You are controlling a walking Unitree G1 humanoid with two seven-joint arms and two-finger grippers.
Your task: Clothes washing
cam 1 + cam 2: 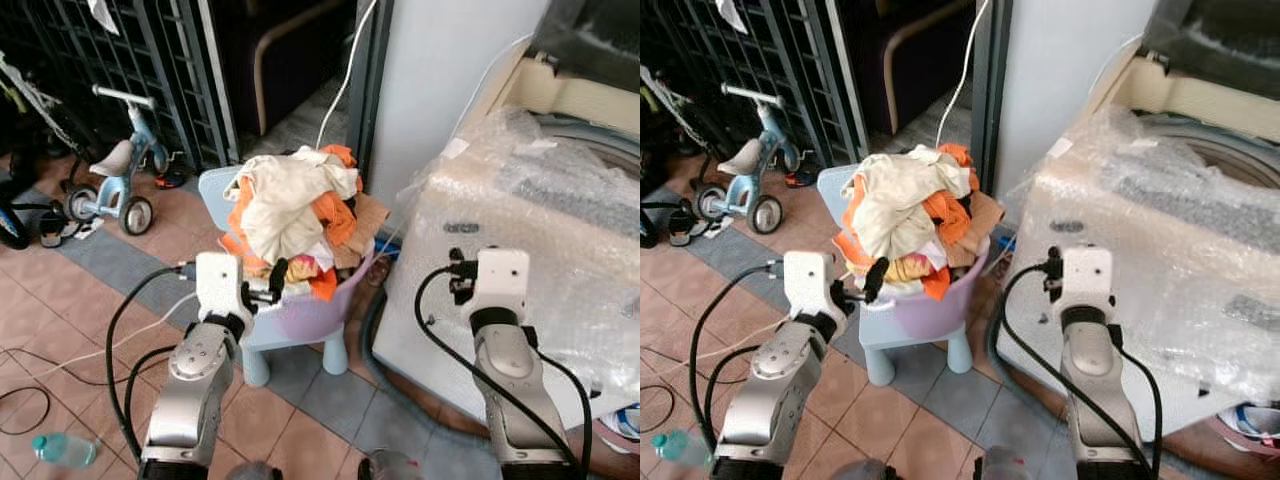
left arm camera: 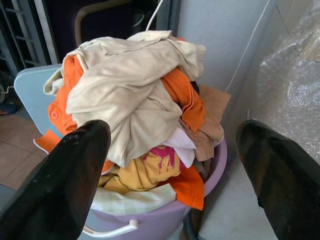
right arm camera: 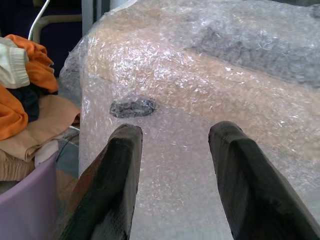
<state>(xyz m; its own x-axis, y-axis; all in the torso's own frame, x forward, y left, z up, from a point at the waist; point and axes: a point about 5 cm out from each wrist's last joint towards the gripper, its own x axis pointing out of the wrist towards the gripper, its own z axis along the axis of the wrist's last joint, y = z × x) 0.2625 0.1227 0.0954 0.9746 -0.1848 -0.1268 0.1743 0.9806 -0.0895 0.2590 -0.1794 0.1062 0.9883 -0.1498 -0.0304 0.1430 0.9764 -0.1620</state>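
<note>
You are on a tiled floor [image 1: 60,300] by a dark doorway. In the head views, a purple basket [image 1: 315,310] heaped with clothes [image 1: 290,205] sits on a small blue chair [image 1: 285,335]. Right of the basket stands the washing machine [image 1: 540,260], wrapped in bubble wrap. Left of the basket, a child's tricycle [image 1: 115,180] is parked by the gate. Your left pincer [image 1: 272,283] sits in front of the basket, facing it.

In the left wrist view, its fingers [image 2: 65,175] are spread wide, the heap between them.

In the right wrist view, the right pincer [image 3: 172,165] is parted, facing the machine's wrapped front.
</note>
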